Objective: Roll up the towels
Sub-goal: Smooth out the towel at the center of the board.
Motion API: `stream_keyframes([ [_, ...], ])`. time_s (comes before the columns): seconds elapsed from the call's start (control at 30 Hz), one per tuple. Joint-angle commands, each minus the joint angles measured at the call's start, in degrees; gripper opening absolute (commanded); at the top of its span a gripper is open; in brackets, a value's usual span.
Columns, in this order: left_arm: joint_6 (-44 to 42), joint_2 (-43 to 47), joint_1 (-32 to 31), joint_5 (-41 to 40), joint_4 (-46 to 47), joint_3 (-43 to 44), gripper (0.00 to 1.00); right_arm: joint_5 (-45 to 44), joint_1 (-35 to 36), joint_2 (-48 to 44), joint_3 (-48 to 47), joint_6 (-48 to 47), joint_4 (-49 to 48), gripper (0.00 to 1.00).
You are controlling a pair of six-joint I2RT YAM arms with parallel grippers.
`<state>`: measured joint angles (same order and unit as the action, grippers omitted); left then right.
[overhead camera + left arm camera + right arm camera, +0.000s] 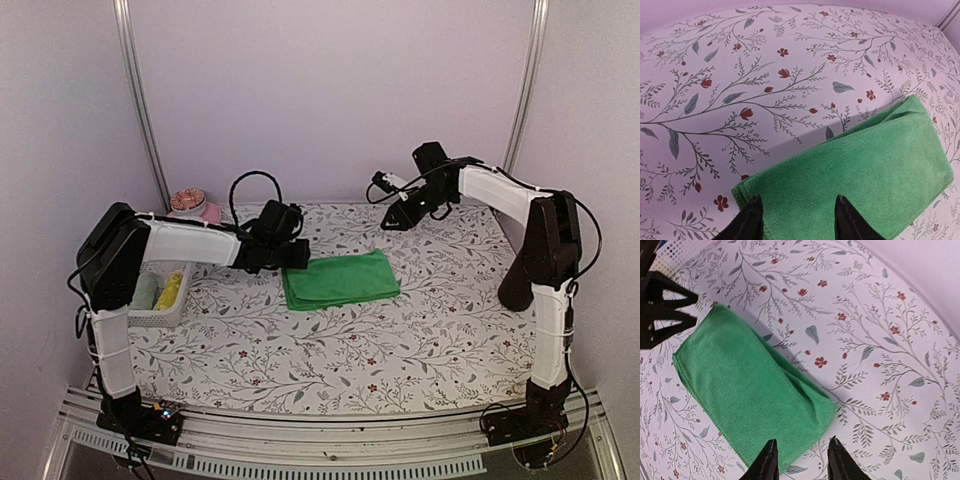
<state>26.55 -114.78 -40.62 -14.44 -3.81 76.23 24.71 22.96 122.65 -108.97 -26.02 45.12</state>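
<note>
The bright green towel [340,280] lies folded flat in the middle of the table. It also shows in the left wrist view [865,170] and in the right wrist view [750,390]. My left gripper [300,255] is open at the towel's left end, its fingertips [752,220] spread over the folded edge, holding nothing. My right gripper [395,215] is open and empty, raised above the towel's far right corner [801,452]. The yellow-lime towel [171,289] lies rolled in the basket at the left.
A white mesh basket [160,312] stands at the left table edge, under the left arm's elbow. A pink bowl [195,207] sits at the back left. The floral tablecloth [400,350] covers the table. The left gripper [665,305] shows in the right wrist view.
</note>
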Motion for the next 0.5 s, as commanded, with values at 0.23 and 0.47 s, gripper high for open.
stream_keyframes([
  [0.23, 0.9, 0.4, -9.5, -3.5, 2.0, -6.2, 0.27, -5.1, -1.2, 11.3, -8.8, 3.8, -5.6, 0.38],
  [0.47, 4.6, -0.7, -12.3, -5.6, 3.1, -9.3, 0.17, -4.6, -0.7, 16.3, -9.0, 3.6, -5.9, 0.44],
])
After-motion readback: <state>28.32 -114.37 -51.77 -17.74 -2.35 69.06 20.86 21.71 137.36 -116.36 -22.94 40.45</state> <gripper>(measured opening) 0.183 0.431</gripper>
